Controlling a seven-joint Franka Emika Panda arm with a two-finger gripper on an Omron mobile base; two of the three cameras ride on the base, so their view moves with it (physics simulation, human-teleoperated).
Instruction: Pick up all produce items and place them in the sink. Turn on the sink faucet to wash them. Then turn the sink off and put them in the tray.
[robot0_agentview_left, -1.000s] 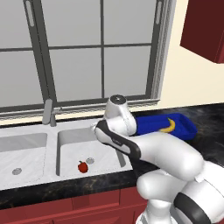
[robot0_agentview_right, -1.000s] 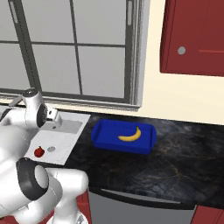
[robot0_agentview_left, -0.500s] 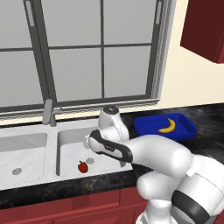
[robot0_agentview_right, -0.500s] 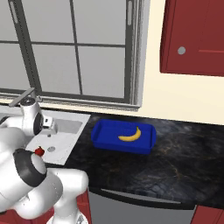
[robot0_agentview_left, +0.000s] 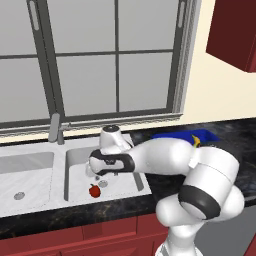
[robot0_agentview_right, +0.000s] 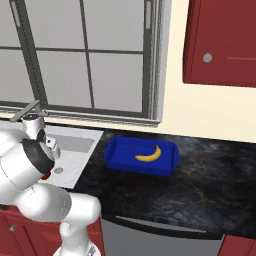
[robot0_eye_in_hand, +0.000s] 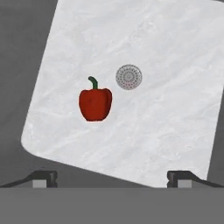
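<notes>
We found the pepper lying in the right basin of the sink, just beside its drain. The faucet stood behind the basins. Right of the sink, on the worktop, the tray held the banana.

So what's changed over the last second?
The arm swung left from near the tray and lowered its open end effector over the sink basin, above the red pepper. Nothing was grasped. The pepper and the banana in the tray stayed put.

A grey-framed window sits in a cream wall, beside dark red cabinets.
</notes>
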